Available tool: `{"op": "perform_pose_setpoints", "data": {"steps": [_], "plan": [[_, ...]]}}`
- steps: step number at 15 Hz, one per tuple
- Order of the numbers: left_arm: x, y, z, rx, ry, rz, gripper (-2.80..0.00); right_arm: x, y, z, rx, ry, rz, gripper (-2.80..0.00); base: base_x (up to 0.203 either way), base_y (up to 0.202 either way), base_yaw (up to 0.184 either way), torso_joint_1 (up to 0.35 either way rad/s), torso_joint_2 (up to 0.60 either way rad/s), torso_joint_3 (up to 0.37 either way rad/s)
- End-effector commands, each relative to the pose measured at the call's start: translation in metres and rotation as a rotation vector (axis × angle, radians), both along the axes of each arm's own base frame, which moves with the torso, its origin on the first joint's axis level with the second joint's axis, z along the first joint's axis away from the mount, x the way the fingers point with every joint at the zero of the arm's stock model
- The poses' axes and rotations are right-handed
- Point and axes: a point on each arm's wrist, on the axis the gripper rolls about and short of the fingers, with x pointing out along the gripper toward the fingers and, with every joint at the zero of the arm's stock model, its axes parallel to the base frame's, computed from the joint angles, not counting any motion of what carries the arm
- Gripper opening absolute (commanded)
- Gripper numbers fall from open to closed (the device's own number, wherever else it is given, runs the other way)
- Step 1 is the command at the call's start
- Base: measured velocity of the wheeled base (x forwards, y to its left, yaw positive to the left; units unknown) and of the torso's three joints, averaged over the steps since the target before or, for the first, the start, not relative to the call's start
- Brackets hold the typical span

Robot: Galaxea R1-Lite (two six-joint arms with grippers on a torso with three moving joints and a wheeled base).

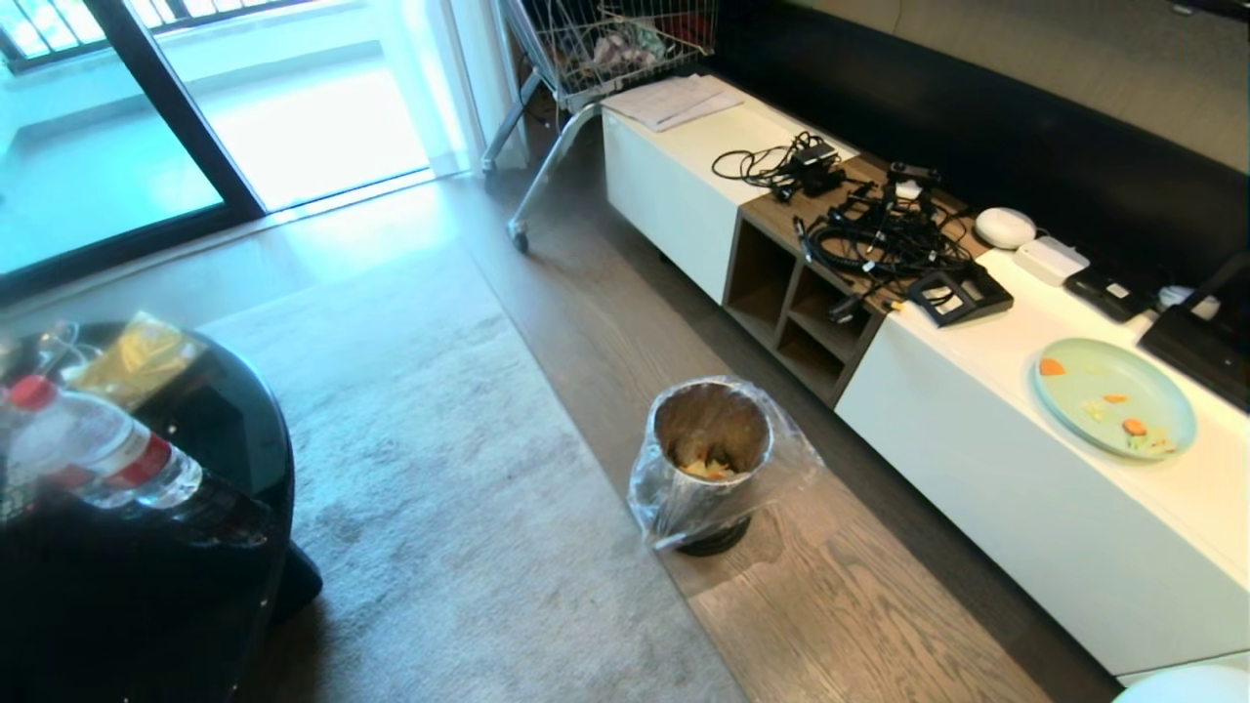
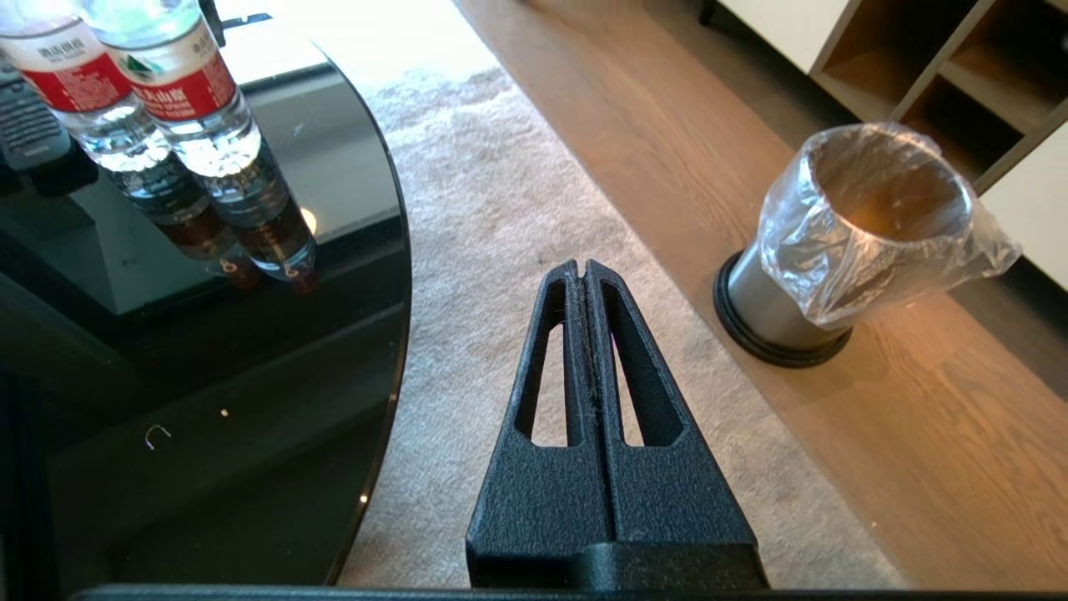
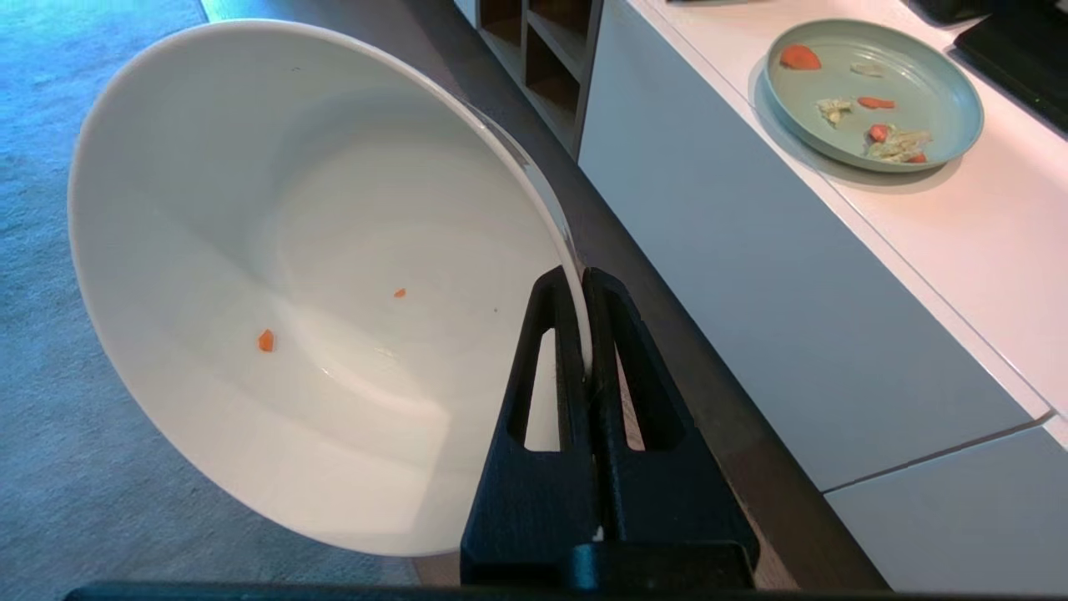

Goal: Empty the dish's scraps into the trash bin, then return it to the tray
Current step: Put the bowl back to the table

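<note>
Dish (image 3: 275,275): white bowl, clamped by its rim in my right gripper (image 3: 586,334), jaws pinched tight on the edge. It hangs tipped on its side, opening turned away from the cabinet. Contents: nearly nothing, only two tiny orange flecks clinging to the inner wall.

Scraps (image 1: 707,468): pale and orange bits lie at the bottom of the trash bin (image 1: 711,459). I judge the emptying step done.

Trash bin: metal, bagged in clear plastic, standing on the wooden floor ahead of my left gripper (image 2: 584,280) and off to its cabinet side, well apart from it.

Left gripper: jaws pressed together, holding nothing, hanging over the rug beside a black glass tabletop (image 2: 250,351) with water bottles (image 2: 179,100).

Teal plate (image 3: 872,92): on the white cabinet beyond my right gripper, bearing its own leftovers; not part of this job.

Tray: a dark edge shows past the teal plate; I cannot say it is the tray.

Remaining: carry the dish back and set it on the tray.
</note>
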Motion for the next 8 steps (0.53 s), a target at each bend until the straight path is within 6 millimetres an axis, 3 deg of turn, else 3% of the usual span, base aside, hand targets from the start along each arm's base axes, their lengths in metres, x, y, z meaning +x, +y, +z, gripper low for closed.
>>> {"op": "perform_pose_setpoints", "data": {"steps": [1,8], "plan": [[0.0,0.0,0.0,-0.001,-0.001,0.0,-2.8,0.0002,0.0,0.0001,-0.001,0.002,0.001,-2.8,0.0,0.0,0.0,0.007,0.0,0.216],[0.0,0.0,0.0,-0.001,-0.001,0.0,-2.8,0.0002,0.0,0.0001,-0.001,0.002,0.001,-2.8,0.0,0.0,0.0,0.002,0.0,0.202]]}}
